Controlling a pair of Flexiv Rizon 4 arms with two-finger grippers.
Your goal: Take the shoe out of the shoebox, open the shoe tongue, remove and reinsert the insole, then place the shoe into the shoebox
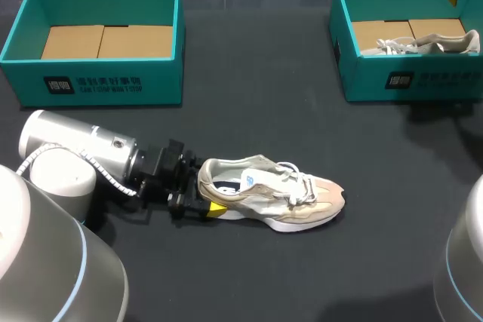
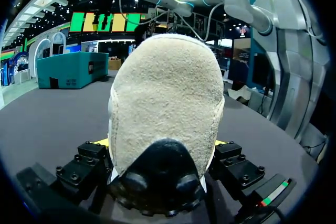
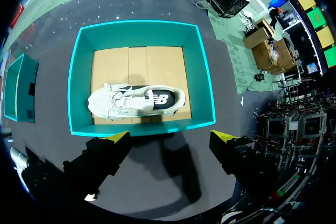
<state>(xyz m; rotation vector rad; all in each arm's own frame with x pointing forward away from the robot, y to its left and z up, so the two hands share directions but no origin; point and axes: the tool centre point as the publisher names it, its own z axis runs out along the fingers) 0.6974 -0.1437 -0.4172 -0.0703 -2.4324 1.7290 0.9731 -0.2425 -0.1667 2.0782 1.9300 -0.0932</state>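
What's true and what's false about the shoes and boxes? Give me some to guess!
1. The beige shoe lies on the table, outside both boxes. True.
2. The left box has a shoe inside. False: only its cardboard bottom shows.
3. A white shoe lies in the right box. True.
4. The right end effector squeezes the white shoe. False: it hangs open above the box, touching nothing.
5. The left end effector holds the beige shoe by its toe. False: it holds the heel.

shoe (image 1: 275, 200) mid-table, second shoe (image 1: 423, 43) — in right shoebox (image 1: 362, 81)
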